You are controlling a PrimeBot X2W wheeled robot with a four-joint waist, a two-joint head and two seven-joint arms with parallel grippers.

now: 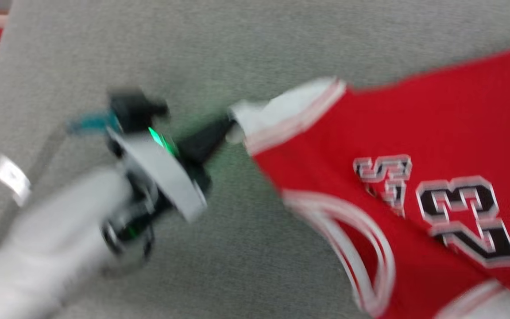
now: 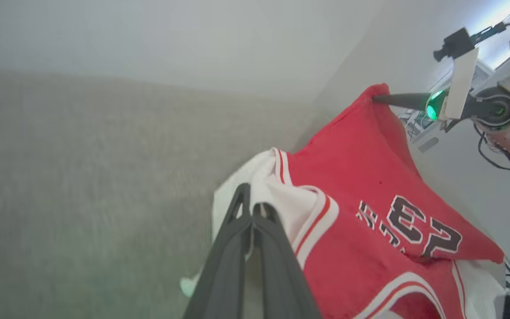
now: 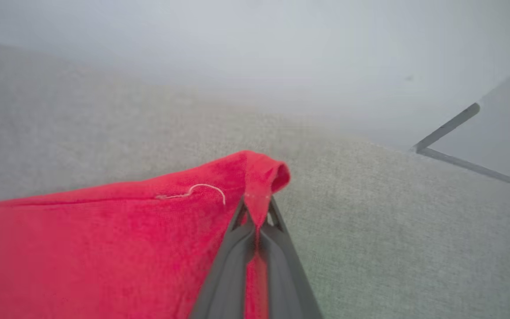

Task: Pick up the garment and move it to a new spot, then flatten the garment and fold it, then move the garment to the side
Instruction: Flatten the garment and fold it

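Right wrist view, centre: right gripper [image 3: 257, 207] pinches shut on a garment [image 3: 104, 239] corner, left gripper [image 2: 251, 201], out of this view, on its sleeve [image 2: 295, 199], presumably to spread it.

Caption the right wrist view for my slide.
Right gripper shut on a red corner of the garment, over the grey surface.

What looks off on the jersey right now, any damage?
A loose white thread curls off the red edge of the garment, just beside the right gripper clamped on that corner; it looks like a pulled stitch. The left gripper pinches the white sleeve. No tears visible.
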